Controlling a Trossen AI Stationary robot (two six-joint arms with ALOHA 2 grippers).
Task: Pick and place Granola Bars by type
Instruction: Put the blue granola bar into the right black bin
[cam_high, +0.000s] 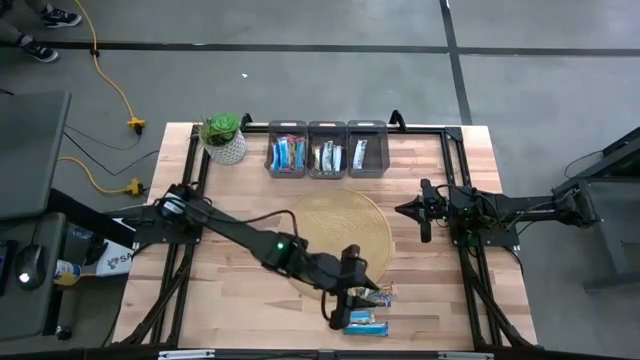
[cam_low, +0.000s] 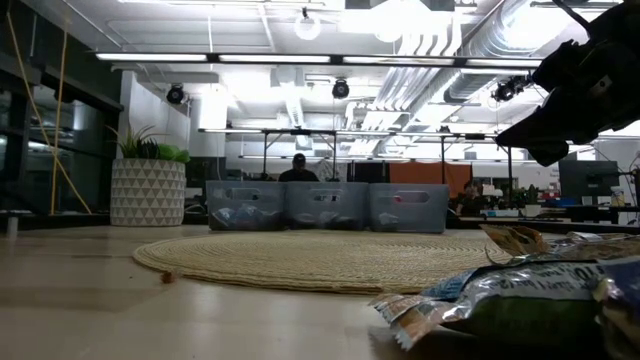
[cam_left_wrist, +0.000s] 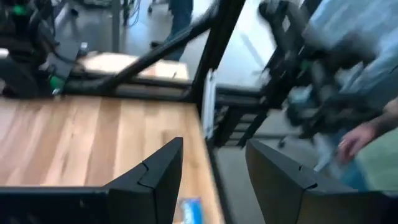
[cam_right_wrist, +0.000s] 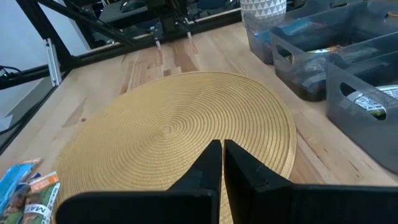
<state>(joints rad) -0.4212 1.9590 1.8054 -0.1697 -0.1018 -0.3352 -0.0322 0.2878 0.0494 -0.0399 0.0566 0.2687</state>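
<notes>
High view: three grey bins (cam_high: 327, 150) hold sorted bars (cam_high: 288, 153); left hand (cam_high: 352, 303) released, right hand (cam_high: 424, 212) clenched.

Overhead and table-level cameras share the woven mat (cam_high: 340, 232)

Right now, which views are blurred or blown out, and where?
Left wrist view: smeared upper right, though the left gripper stays crisp. Low view: ceiling lights glare, the nearest granola bars are out of focus. High view: evenly lit. Right wrist view: clear across the woven mat.
</notes>
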